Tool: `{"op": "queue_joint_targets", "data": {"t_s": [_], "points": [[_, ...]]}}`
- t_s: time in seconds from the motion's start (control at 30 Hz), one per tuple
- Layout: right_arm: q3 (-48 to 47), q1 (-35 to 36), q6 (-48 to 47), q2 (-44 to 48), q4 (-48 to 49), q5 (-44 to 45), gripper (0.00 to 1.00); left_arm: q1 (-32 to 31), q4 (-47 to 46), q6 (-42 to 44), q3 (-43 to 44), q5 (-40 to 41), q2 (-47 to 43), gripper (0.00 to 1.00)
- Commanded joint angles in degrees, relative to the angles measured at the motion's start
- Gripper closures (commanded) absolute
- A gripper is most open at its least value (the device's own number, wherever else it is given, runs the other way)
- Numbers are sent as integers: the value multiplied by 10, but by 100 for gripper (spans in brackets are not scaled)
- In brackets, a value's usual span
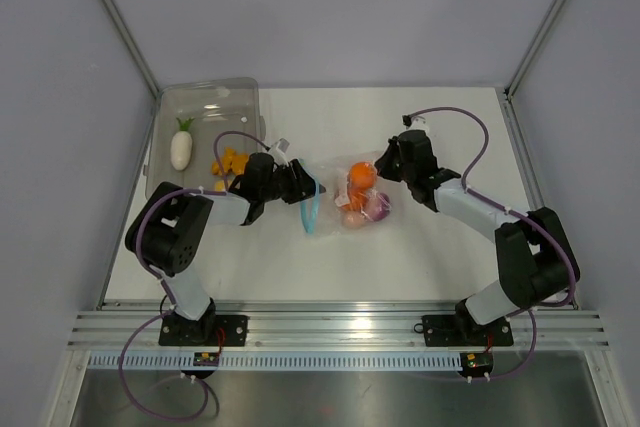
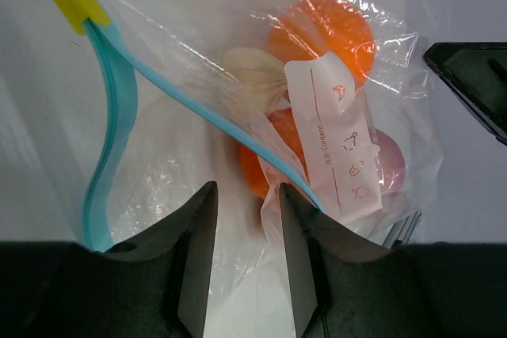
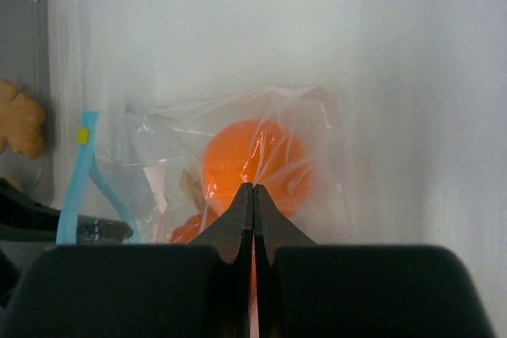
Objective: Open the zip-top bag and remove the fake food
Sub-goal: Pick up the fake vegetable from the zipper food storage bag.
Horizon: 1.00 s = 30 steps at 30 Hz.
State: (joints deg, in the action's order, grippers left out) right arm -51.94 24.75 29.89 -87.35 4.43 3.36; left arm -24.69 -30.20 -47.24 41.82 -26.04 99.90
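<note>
The zip-top bag [image 1: 345, 187] lies mid-table, its blue zip strip [image 1: 310, 212] parted at the left end. Inside it are fake food pieces: an orange ball [image 1: 360, 178], a purple onion [image 1: 381, 205] and a pinkish egg [image 1: 352, 217]. My left gripper [image 1: 303, 187] is at the bag's mouth. In the left wrist view the left gripper [image 2: 246, 191] is open, with loose film between the fingers and the zip strip [image 2: 119, 108] curving off to the left. My right gripper [image 3: 253, 187] is shut on a fold of bag film over the orange ball [image 3: 253, 160].
A smoky translucent tray [image 1: 205, 102] stands at the back left, holding a white radish [image 1: 181, 147] and orange-yellow pieces [image 1: 230, 161]. Metal frame posts run along both sides of the white table [image 1: 440, 257]. The right gripper's black finger [image 2: 475, 77] shows at the left wrist view's right edge.
</note>
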Motion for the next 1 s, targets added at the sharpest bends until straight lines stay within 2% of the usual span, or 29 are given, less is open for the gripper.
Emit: {"op": "queue_joint_targets", "data": {"t_s": [0.0, 0.1, 0.3, 0.47, 0.5, 0.57, 0.6, 0.67, 0.83, 0.87, 0.9, 0.97], "points": [[-15, -11, -15, 9, -13, 69, 100, -2, -49, -9, 12, -28, 14, 60], [-29, -16, -8, -22, -21, 39, 100, -2, -70, -20, 7, -38, 20, 57], [-47, -16, -7, -55, -42, 46, 100, -2, -103, -28, -3, -45, 21, 51], [-37, -51, 21, -64, -33, 5, 100, 0, -110, -44, -5, -49, 38, 51], [-33, -52, 21, -60, -30, 4, 97, 1, -125, -49, -10, -47, 37, 51], [-28, -52, 19, -43, -31, 6, 84, 3, -136, -59, -27, -40, 28, 50], [-25, -52, 18, -33, -28, 7, 71, 4, -143, -63, -32, -37, 22, 49], [-19, -52, 18, -26, -25, 9, 63, 8, -145, -66, -53, -20, -1, 48], [-24, -52, 15, -26, -30, 9, 60, 14, -123, -78, -81, 11, -26, 45], [-24, -52, 15, -26, -31, 9, 60, 18, -122, -85, -85, 18, -28, 46], [-24, -52, 14, -26, -31, 12, 60, 21, -123, -98, -96, 21, -32, 51], [-22, -52, 14, -21, -31, 11, 60, 32, -142, -114, -119, 36, -44, 53]]}}
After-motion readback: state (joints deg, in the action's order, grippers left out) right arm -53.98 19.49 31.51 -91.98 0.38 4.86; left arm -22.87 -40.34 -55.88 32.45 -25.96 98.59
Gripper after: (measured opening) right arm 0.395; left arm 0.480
